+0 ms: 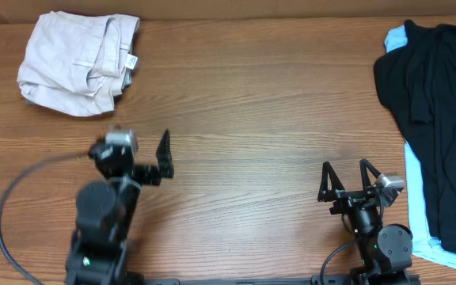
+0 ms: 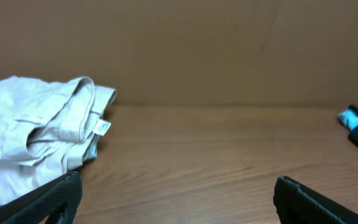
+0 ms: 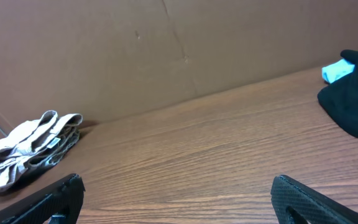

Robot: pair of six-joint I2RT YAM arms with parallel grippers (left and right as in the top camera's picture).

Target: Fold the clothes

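Observation:
Whitish shorts (image 1: 77, 63) lie bunched in a folded heap at the table's far left, a small white tag (image 1: 131, 60) at their right edge. They also show in the left wrist view (image 2: 36, 134) and the right wrist view (image 3: 27, 149). A black garment (image 1: 434, 103) is spread over a pale-blue one (image 1: 418, 198) at the far right. My left gripper (image 1: 141, 146) is open over bare wood, below the shorts and apart from them (image 2: 178, 182). My right gripper (image 1: 344, 166) is open too, left of the black garment, nothing between its fingers (image 3: 178, 182).
A brown cardboard wall (image 2: 197, 50) backs the wooden table (image 1: 252, 103). A black cable (image 1: 10, 206) loops beside the left arm's base. The black garment's edge (image 3: 353, 99) and a pale-blue corner (image 3: 335, 70) lie at the right of the right wrist view.

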